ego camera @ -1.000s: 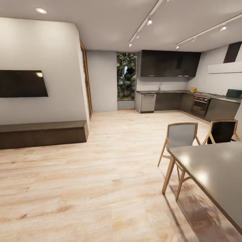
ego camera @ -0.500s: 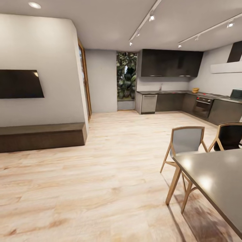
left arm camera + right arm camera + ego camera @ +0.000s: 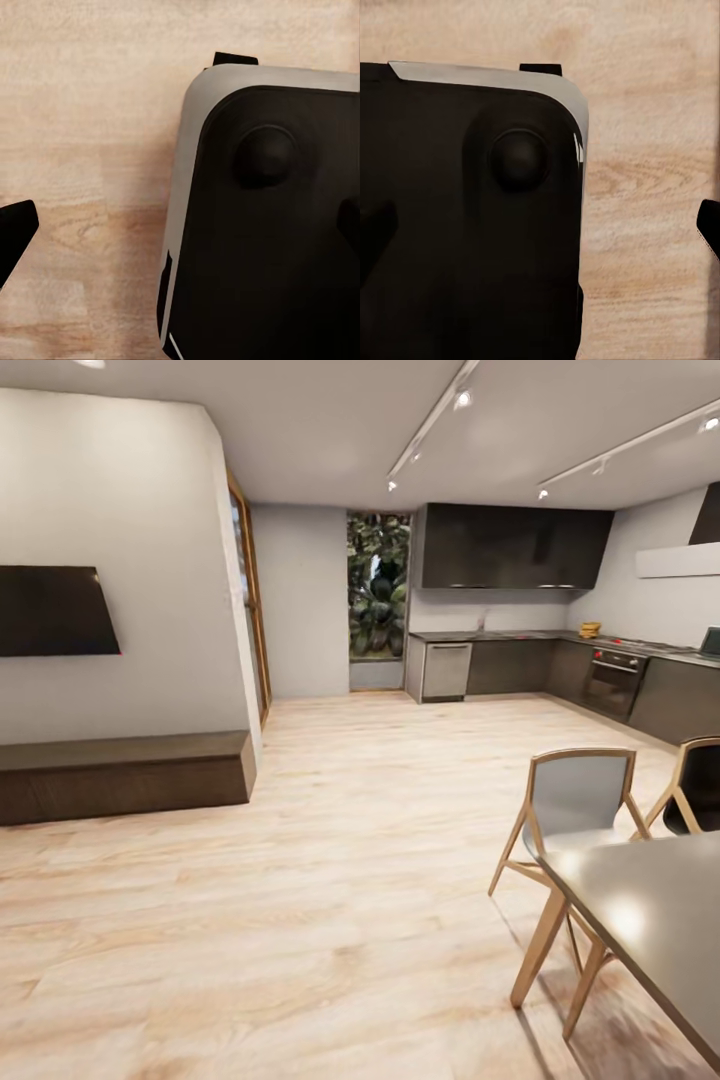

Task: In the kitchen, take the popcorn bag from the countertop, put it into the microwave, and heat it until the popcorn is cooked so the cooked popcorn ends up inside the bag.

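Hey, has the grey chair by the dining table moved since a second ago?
No. The grey chair keeps its place against the dining table; both slid right and down in the head view together, so the camera moved, not the chair.

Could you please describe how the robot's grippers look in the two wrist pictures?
Little of them shows. The left gripper's fingertip is a plain matte black, tapering wedge. The right gripper's fingertips are black too, one with a thin pale edge. No cables or markings are visible. Below them is the robot's black, grey-rimmed base.
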Controlling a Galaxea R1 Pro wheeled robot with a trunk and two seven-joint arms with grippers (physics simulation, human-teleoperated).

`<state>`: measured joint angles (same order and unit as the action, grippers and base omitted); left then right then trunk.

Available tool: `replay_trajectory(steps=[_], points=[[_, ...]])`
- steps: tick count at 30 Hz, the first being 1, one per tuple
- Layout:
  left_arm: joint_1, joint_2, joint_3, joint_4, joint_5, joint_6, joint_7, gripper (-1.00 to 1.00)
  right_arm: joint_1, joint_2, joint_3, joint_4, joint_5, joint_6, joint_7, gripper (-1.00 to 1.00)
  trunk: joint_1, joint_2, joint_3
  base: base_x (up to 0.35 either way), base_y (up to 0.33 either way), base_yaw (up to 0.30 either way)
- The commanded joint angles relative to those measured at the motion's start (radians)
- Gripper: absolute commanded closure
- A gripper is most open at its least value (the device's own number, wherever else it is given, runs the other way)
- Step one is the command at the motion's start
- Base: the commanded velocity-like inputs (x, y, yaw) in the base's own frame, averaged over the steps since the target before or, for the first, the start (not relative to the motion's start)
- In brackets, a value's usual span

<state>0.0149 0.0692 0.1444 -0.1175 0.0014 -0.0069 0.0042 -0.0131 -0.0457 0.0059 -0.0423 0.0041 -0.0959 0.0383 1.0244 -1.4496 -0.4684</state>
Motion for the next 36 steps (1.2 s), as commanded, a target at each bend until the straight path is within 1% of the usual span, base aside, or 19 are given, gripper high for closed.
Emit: replay_trajectory(steps=[1,36], points=[[0.000,0.000,0.004,-0.002,0.000,-0.001,0.000,-1.00,-0.001,0.000,0.000,0.001,0.000,-0.004,0.003,-1.00,0.001,0.000,-0.001,0.338,0.093,0.000],[0.000,-0.002,0.004,-0.001,0.000,-0.001,0.000,-1.00,-0.001,0.000,0.000,0.001,0.000,-0.004,0.003,-1.00,0.001,0.000,-0.001,0.338,0.093,0.000]])
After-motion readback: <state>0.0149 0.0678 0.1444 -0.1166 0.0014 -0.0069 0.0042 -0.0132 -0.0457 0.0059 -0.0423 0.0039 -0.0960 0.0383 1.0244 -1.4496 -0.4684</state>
